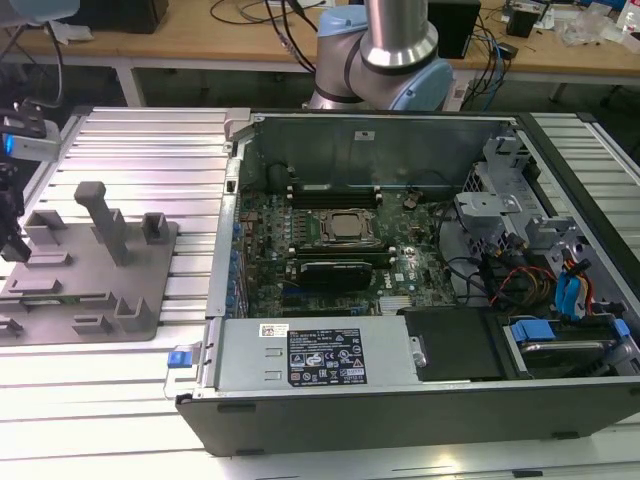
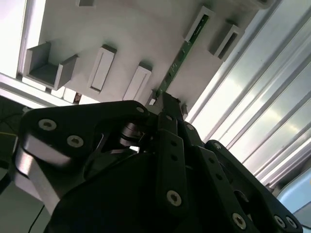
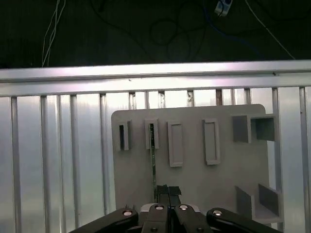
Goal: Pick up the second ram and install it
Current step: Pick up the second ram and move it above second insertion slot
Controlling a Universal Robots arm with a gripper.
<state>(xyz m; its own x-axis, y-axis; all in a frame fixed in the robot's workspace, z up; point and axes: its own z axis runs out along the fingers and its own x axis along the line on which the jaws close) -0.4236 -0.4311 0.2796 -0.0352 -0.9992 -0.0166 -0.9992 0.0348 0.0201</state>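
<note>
The second ram point(image 3: 153, 162) is a thin greenish stick standing edge-on on the grey fixture plate point(image 3: 194, 179), its far end in a slotted block point(image 3: 151, 135). In the second wrist view the ram point(image 2: 177, 60) runs from a block down to my black fingers point(image 2: 167, 145). My gripper point(image 3: 168, 190) hangs over the plate with its fingers together. Their tips sit just beside the ram's near end; I cannot tell whether they touch it. In the exterior view the gripper point(image 1: 10, 215) is at the far left edge, above the plate point(image 1: 150, 300).
An open computer case point(image 1: 400, 400) lies in the middle of the ribbed aluminium table point(image 1: 150, 150). Its motherboard carries a silver processor socket point(image 1: 345, 225) flanked by long black slots point(image 1: 335, 190). Cables and blue drive parts point(image 1: 570, 290) fill its right side. Several upright blocks point(image 1: 105, 220) stand on the plate.
</note>
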